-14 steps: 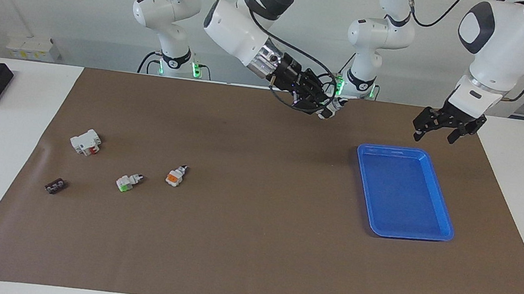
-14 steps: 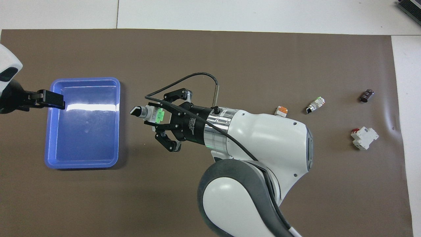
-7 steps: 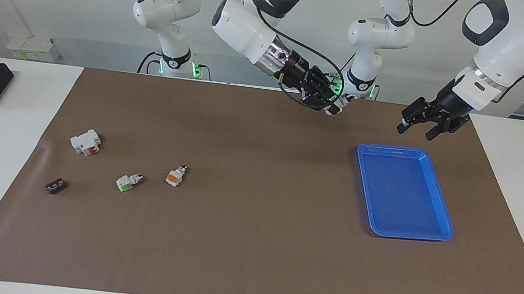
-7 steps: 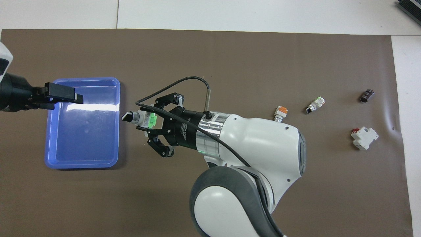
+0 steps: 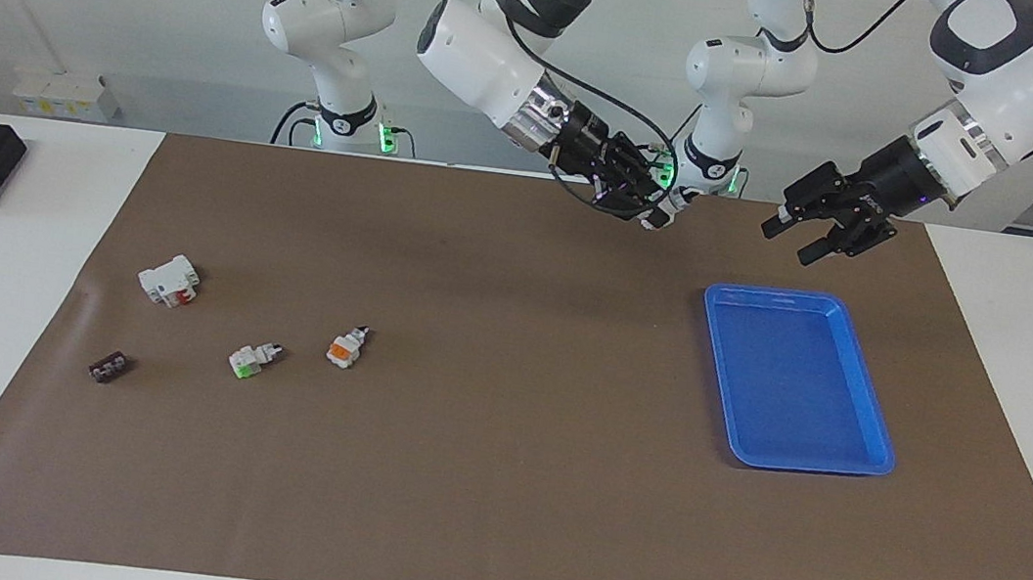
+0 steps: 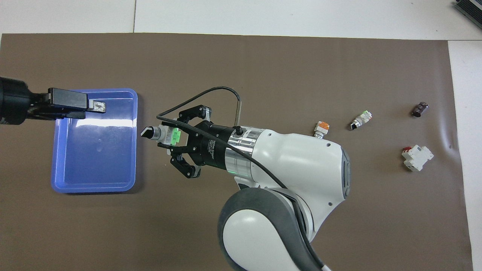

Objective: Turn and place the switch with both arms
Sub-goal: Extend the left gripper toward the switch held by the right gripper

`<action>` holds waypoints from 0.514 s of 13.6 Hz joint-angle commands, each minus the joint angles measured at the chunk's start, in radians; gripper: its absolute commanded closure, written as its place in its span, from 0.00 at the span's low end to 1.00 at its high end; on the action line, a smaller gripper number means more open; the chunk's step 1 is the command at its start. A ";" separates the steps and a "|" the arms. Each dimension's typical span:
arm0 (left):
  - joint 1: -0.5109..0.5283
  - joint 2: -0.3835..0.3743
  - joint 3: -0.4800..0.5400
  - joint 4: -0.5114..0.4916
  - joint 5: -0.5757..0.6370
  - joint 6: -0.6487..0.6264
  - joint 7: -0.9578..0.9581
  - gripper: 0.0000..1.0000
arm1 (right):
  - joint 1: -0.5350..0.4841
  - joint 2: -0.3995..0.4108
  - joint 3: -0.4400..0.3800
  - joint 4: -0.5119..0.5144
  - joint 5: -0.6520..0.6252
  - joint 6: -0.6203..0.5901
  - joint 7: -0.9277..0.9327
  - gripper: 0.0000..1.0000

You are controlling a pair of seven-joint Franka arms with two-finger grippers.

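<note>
Above the brown mat, the right hand (image 6: 171, 137) is clamped on the switch (image 6: 164, 133), black tip pointing toward the blue tray (image 5: 869, 392). Over that tray hangs the left hand (image 5: 794, 237) with its fingers apart. Two more switches, (image 5: 345, 347) and (image 5: 251, 359), lie toward the bench's right-arm end.
</note>
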 commanded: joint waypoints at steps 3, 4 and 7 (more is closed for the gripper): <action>0.012 -0.020 -0.015 0.004 -0.086 -0.028 0.171 0.38 | -0.026 0.007 0.007 0.004 0.015 0.011 -0.047 1.00; 0.007 -0.020 -0.018 0.005 -0.088 -0.029 0.200 0.39 | -0.026 0.007 0.007 0.004 0.013 0.011 -0.047 1.00; -0.005 -0.032 -0.033 0.004 -0.089 -0.031 0.225 0.39 | -0.023 0.007 0.007 0.001 0.013 0.015 -0.047 1.00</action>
